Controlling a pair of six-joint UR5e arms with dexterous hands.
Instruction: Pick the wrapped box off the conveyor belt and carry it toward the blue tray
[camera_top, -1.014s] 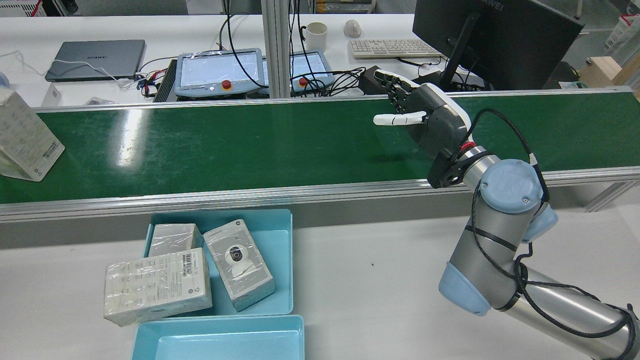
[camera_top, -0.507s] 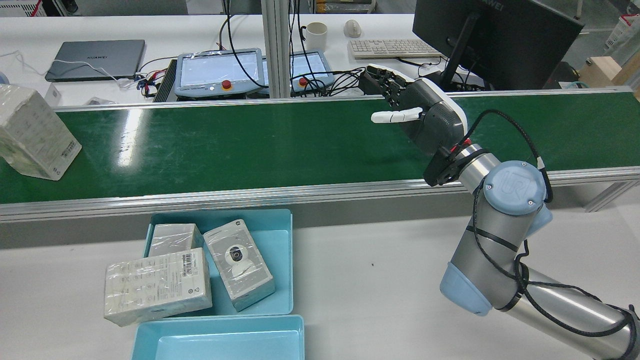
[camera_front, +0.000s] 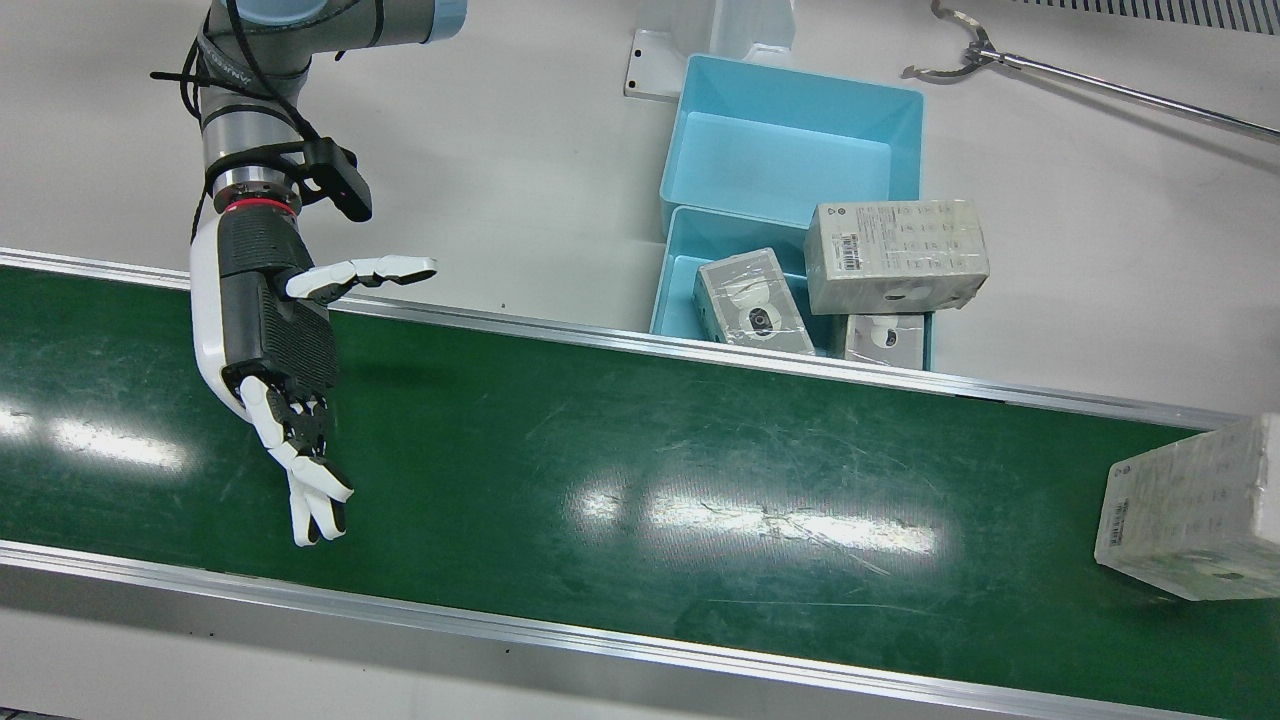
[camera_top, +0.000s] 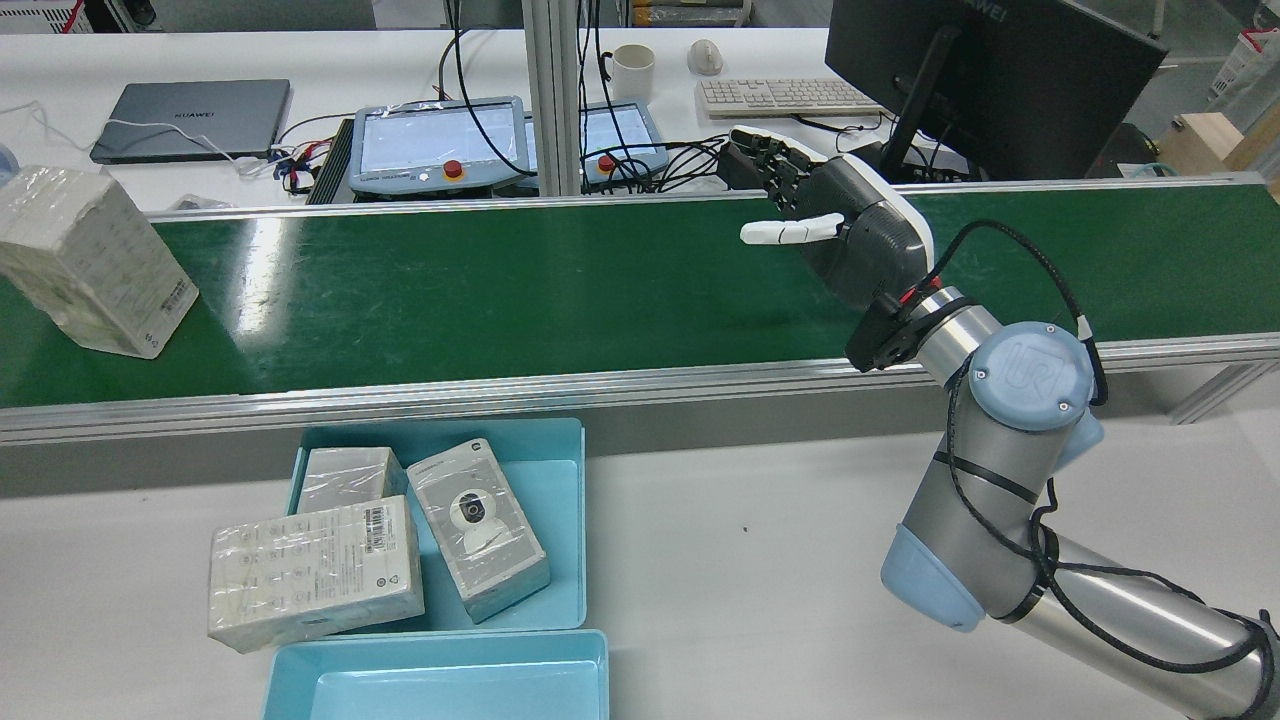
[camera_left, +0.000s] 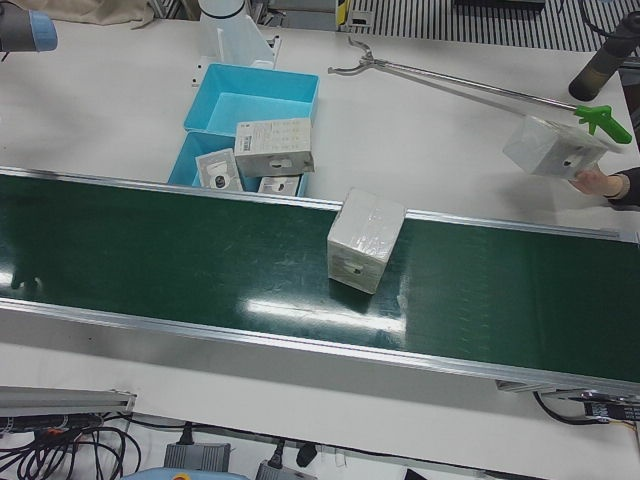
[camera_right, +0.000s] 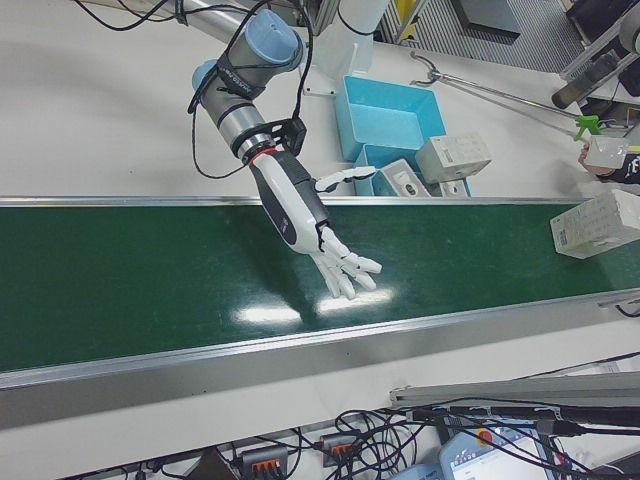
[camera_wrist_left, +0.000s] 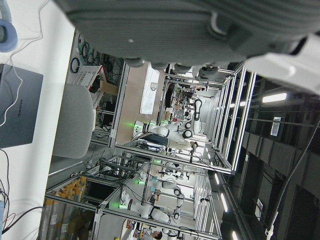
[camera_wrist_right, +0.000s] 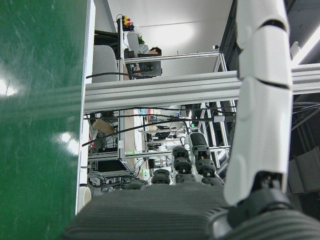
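White tabletop (camera_top: 760, 520) in the rear view, crossed by a green conveyor belt (camera_top: 500, 290) with aluminium rails. Going left to right in that view:

Wrapped box (camera_top: 95, 262) at the belt's far left end, resting on the green surface, untouched, well apart from any hand. Same box seen near the right edge of the front view (camera_front: 1190, 510) and mid-belt in the left-front view (camera_left: 365, 238).

Blue tray (camera_top: 560, 480) on the tabletop just below the belt's near rail, left of centre, holding three wrapped boxes: one lying across its left rim (camera_top: 315, 570), one with a camera picture tilted inside (camera_top: 478, 530), a smaller one in the back corner (camera_top: 348, 478). Second blue tray (camera_top: 440, 680) touching it on the near side.

Right hand (camera_top: 850, 235) over the belt, right of centre, palm facing left along the belt, fingers (camera_top: 775, 155) stretched out and spread wide, thumb (camera_top: 790, 232) pointing left, holding nothing. Also seen in the front view (camera_front: 270, 340) and the right-front view (camera_right: 305, 220).

Left hand only as a dark blurred edge at the top of its own camera view (camera_wrist_left: 175, 30); fingers' state impossible to tell.

Person's hand (camera_left: 600, 183) at the right edge of the left-front view, touching another wrapped box (camera_left: 553, 147) beside a long reach tool (camera_left: 460, 85).
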